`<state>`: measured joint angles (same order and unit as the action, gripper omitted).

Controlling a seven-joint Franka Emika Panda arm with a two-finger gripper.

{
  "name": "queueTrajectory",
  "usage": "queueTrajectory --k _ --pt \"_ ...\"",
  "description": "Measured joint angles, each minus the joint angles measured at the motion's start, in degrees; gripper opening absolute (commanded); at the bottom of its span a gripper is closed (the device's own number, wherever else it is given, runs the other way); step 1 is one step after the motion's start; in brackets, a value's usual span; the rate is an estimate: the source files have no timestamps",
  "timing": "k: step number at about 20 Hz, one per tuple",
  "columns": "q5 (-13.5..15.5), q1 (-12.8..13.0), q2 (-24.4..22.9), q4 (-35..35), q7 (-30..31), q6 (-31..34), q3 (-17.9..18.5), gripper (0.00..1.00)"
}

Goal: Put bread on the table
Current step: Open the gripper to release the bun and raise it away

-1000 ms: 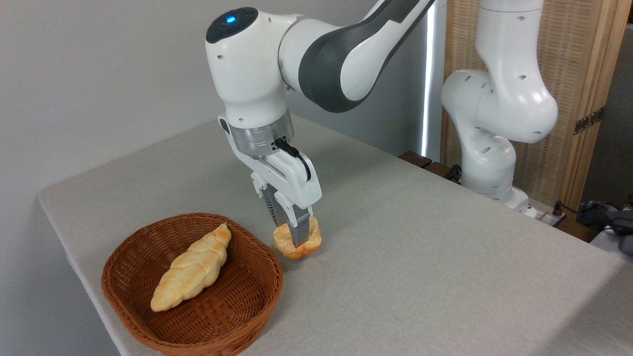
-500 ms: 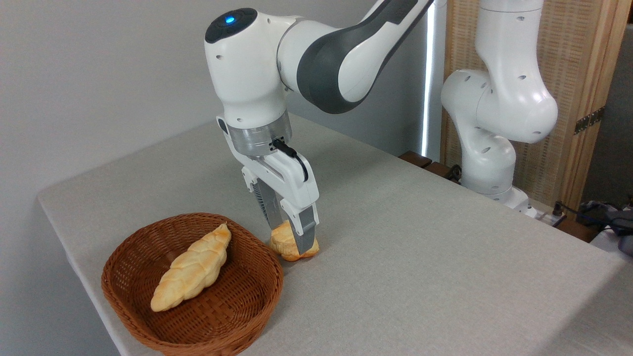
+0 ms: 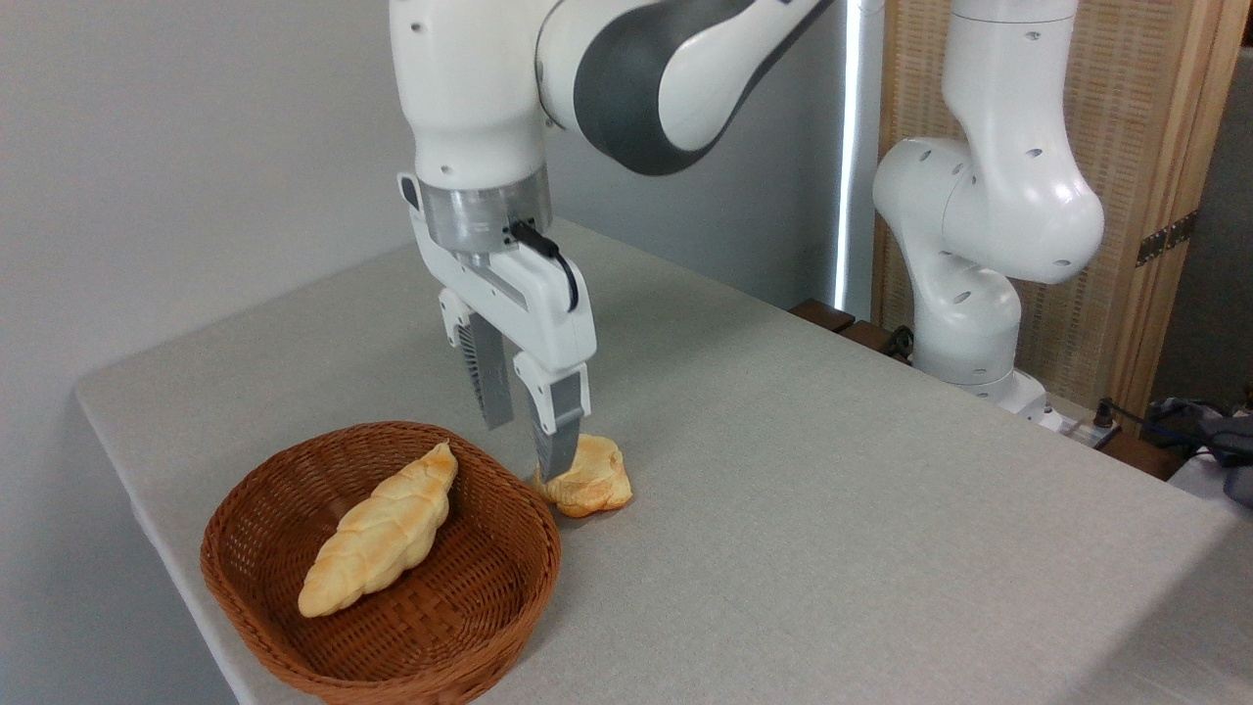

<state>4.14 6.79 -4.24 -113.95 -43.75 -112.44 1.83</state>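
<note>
The surface (image 3: 832, 509) is a large tabletop with rounded corners, covered in a light grey-beige cloth, and it fills most of the view. The white Franka arm (image 3: 626, 88) comes in from the upper right, from its base at the far right edge of the surface, and bends down over the left part. Behind it stand a grey wall and a wooden screen with a woven panel.

Near the front left corner sits a brown wicker basket (image 3: 294, 627). Inside it lies a long braided loaf (image 3: 377, 534), placed on a diagonal with its pointed end toward the back rim.

Just right of the basket the bread (image 3: 590, 480) — a small round roll, golden-brown with a pale cracked top — rests on the cloth. It lies very near the basket rim; if the two touch, I cannot say from this angle.

The gripper (image 3: 529, 446) hangs above and slightly left of the roll, pointing down. Its jaws are apart and nothing is between them. The tip of the nearer finger (image 3: 558, 441) overlaps the left side of the roll in the picture, but it seems to be raised off the bread — contact can not be confirmed from here. The other finger stands clear, over the cloth behind the basket.
</note>
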Motion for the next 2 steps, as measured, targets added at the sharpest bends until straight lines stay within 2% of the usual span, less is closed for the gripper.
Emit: queueTrajectory --k 2 --pt "0.00 0.00 -0.10 1.09 0.00 0.00 0.00 1.00"
